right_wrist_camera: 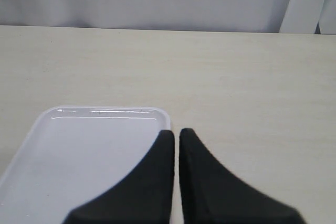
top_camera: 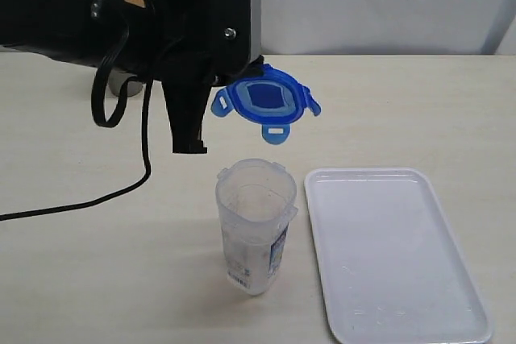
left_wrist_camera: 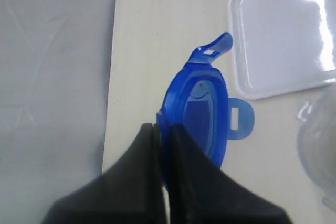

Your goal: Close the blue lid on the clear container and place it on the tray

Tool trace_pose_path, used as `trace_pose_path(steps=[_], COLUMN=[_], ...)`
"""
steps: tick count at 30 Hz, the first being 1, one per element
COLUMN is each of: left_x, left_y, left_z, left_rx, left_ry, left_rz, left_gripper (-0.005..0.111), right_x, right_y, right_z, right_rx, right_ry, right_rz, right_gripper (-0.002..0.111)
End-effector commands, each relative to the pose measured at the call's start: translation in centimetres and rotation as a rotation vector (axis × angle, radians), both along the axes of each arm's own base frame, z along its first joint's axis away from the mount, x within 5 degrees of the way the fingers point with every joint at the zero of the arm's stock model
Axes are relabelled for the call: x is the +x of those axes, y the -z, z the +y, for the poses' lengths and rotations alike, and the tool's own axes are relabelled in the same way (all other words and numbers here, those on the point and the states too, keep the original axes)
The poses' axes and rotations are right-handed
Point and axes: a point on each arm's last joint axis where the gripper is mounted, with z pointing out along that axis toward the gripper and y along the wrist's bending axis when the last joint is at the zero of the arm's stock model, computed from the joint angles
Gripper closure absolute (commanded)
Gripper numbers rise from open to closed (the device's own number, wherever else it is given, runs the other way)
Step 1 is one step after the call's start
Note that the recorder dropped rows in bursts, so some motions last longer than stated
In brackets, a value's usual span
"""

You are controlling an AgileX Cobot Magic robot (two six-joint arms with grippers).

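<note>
— Why do we hold the small blue plastic lid [top_camera: 266, 101] with its snap flaps up in the air?
— Our left gripper [left_wrist_camera: 161, 128] is clamped on its rim, so it hangs roughly flat above the tall clear plastic container [top_camera: 254, 227], perhaps a little to the far side; we can't judge the centring.
— And our right gripper [right_wrist_camera: 176, 132]?
— Jaws nearly together, empty, waiting by the flat white plastic tray [top_camera: 395, 263], which lies just right of the container for a short carry.

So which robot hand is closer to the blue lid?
Left. The left hand pinches the small blue plastic lid by its edge. The right hand hangs by a corner of the flat white plastic tray, no lid in its view.
</note>
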Motion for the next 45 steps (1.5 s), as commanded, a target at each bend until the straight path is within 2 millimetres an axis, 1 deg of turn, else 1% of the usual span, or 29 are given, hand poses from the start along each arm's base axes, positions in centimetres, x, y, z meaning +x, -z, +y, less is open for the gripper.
trace_pose_path(steps=[1, 5, 10, 15, 20, 25, 36, 39, 45], left_x=[-1.5, -2.6, -3.1, -3.3, -4.0, -4.3, -4.4, -4.1, -3.2], left_y=[-0.2, 0.2, 0.4, 0.0, -1.0, -0.9, -0.8, -1.1, -2.3], left_z=[-0.3, -0.7, -1.0, -0.7, -0.1, 0.0, 0.0, -0.1, -0.3], left_rx=[0.024, 0.048, 0.073, 0.066, 0.056, 0.061, 0.066, 0.043, -0.055], left_ry=[0.054, 0.093, 0.12, 0.119, 0.125, 0.133, 0.137, 0.123, 0.063], left_rz=[0.008, -0.036, -0.055, -0.064, -0.069, -0.037, -0.024, -0.058, -0.182], left_gripper=[0.107, 0.107, 0.107, 0.107, 0.107, 0.107, 0.107, 0.107, 0.107], right_x=[0.0, 0.0, 0.0, 0.0, 0.0, 0.0, 0.0, 0.0, 0.0], right_y=[0.1, 0.1, 0.1, 0.1, 0.1, 0.1, 0.1, 0.1, 0.1], right_z=[0.0, 0.0, 0.0, 0.0, 0.0, 0.0, 0.0, 0.0, 0.0], right_rx=[-0.002, -0.002, -0.002, -0.002, -0.002, -0.002, -0.002, -0.002, -0.002], right_ry=[-0.002, -0.002, -0.002, -0.002, -0.002, -0.002, -0.002, -0.002, -0.002], right_rz=[-0.004, -0.004, -0.004, -0.004, -0.004, -0.004, -0.004, -0.004, -0.004], right_gripper=[0.104, 0.104, 0.104, 0.104, 0.104, 0.104, 0.104, 0.104, 0.104])
